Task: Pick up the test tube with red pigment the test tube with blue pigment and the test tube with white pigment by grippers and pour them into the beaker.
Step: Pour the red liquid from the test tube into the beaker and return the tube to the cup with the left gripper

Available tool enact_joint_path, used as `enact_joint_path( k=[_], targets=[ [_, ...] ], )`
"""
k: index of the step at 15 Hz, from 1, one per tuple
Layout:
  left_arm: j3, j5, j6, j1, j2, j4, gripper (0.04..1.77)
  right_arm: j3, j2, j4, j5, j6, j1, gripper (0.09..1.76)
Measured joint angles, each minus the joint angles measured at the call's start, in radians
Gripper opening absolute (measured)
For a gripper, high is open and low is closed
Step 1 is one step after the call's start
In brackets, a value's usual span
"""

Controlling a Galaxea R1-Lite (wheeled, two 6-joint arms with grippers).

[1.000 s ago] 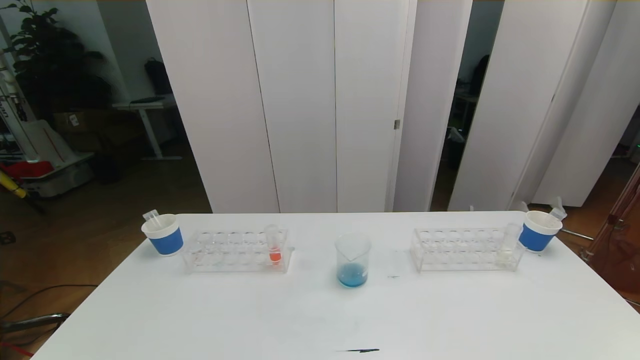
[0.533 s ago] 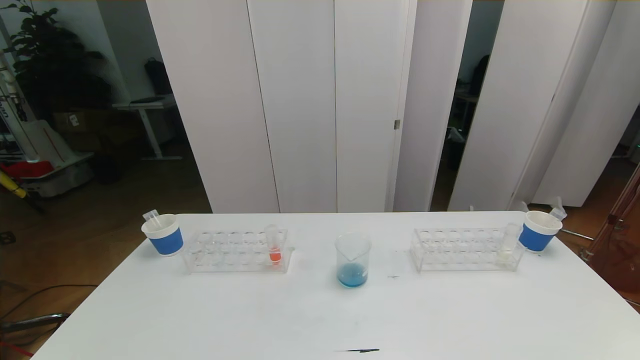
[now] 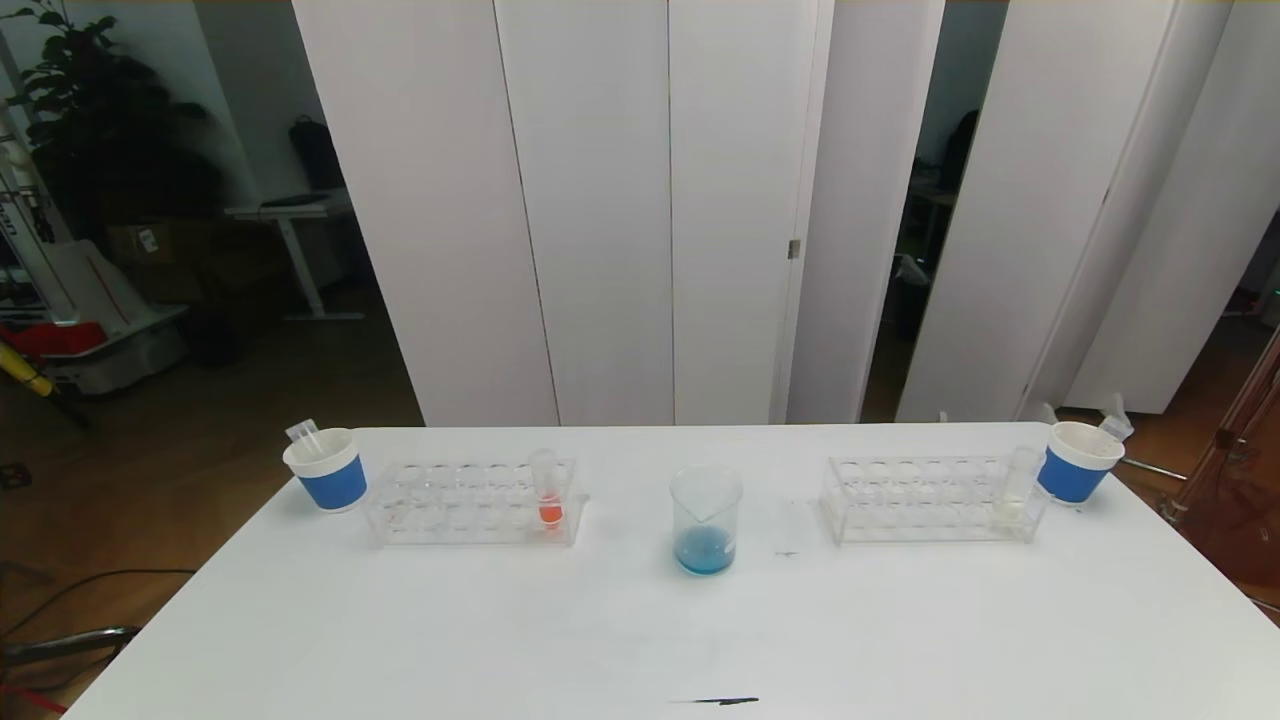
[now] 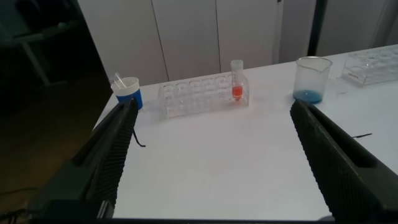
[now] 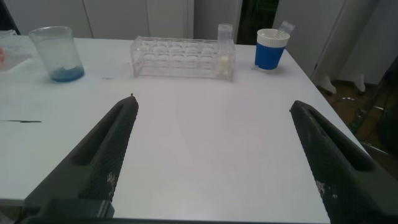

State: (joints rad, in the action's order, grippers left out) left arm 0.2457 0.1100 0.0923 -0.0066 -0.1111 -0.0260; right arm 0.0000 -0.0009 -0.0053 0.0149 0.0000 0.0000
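The clear beaker [image 3: 706, 520] stands mid-table with blue liquid in its bottom. A test tube with red pigment [image 3: 548, 495] stands upright at the right end of the left rack [image 3: 470, 503]. The test tube with white pigment [image 3: 1015, 490] stands at the right end of the right rack [image 3: 930, 500]. No test tube with blue pigment is in view. Neither arm shows in the head view. My left gripper [image 4: 212, 104] hangs open over bare table, well short of the red tube [image 4: 237, 87]. My right gripper [image 5: 214, 104] is open too, far from the white tube [image 5: 224, 53].
A blue-banded paper cup [image 3: 326, 470] with an empty tube stands left of the left rack. A second cup [image 3: 1076, 462] sits at the far right corner. A black mark [image 3: 720, 701] lies near the table's front edge. White panels stand behind.
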Motion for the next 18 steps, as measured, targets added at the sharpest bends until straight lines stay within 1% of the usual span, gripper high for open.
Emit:
enact_joint_path(
  k=[3, 7, 9, 13, 15, 18],
  targets=[
    [0.123, -0.005, -0.001, -0.026, -0.152, 0.026, 1.75, 0.0, 0.0, 0.0, 0.0, 0.0, 0.0, 1.75],
    [0.24, -0.009, -0.005, -0.041, -0.412, 0.146, 1.75, 0.0, 0.0, 0.0, 0.0, 0.0, 0.0, 1.75],
    [0.284, -0.005, -0.005, -0.044, -0.548, 0.232, 1.75, 0.0, 0.0, 0.0, 0.0, 0.0, 0.0, 1.75],
    [0.319, -0.001, -0.01, -0.054, -0.78, 0.414, 1.75, 0.0, 0.0, 0.0, 0.0, 0.0, 0.0, 1.75],
    [0.304, -0.005, -0.033, -0.087, -0.897, 0.515, 1.75, 0.0, 0.0, 0.0, 0.0, 0.0, 0.0, 1.75],
    [0.267, -0.011, -0.066, -0.12, -1.034, 0.643, 1.75, 0.0, 0.0, 0.0, 0.0, 0.0, 0.0, 1.75]
  ],
)
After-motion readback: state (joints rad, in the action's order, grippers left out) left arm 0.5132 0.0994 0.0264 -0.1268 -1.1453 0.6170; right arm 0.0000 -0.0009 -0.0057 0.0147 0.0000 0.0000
